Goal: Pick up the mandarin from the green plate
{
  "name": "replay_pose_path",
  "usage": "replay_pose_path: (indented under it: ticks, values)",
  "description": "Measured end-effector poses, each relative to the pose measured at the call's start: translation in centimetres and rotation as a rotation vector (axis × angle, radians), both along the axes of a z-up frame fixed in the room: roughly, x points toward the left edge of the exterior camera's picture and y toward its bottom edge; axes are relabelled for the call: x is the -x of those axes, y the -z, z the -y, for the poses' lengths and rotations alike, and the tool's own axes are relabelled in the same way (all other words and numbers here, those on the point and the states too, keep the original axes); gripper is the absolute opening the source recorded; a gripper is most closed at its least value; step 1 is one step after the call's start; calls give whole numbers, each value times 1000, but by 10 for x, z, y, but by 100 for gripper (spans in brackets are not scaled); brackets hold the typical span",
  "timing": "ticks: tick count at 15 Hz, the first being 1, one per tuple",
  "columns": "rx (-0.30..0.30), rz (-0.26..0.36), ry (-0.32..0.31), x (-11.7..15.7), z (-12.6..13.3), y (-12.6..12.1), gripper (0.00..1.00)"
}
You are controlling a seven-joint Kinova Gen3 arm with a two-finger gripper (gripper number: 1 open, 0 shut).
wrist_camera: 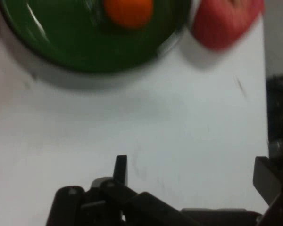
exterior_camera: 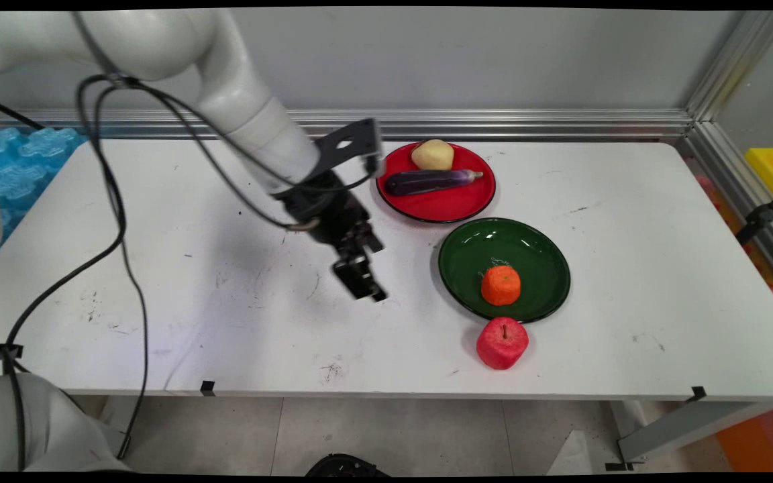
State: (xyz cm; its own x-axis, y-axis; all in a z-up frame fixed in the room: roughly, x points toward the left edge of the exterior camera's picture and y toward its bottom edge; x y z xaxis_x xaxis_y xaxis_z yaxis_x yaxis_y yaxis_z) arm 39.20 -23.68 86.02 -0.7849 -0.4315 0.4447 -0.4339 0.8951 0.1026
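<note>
Arm (exterior_camera: 225, 80): glossy white, round tubular links with smooth curved joints. Black cables (exterior_camera: 115, 221) hung off it in loose loops, one thinner lead ran to the wrist. Flat black bracket plate (exterior_camera: 349, 142) with a round hole sat just above the wrist. Gripper (exterior_camera: 359, 282): all black, blocky exposed linkage, a short metal-coloured fitting at its base. In the hand view, linkage bars were matte black with rounded pivot ends; fingers (wrist_camera: 121, 169) were flat, squared-off black bars.

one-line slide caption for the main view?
Open gripper over bare table, left of green plate holding an orange.
</note>
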Motion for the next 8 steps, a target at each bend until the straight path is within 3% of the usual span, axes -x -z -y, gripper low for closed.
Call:
replay_pose_path:
  ticks: [8]
  values:
    - [81,-86,-42,66,49,22,100]
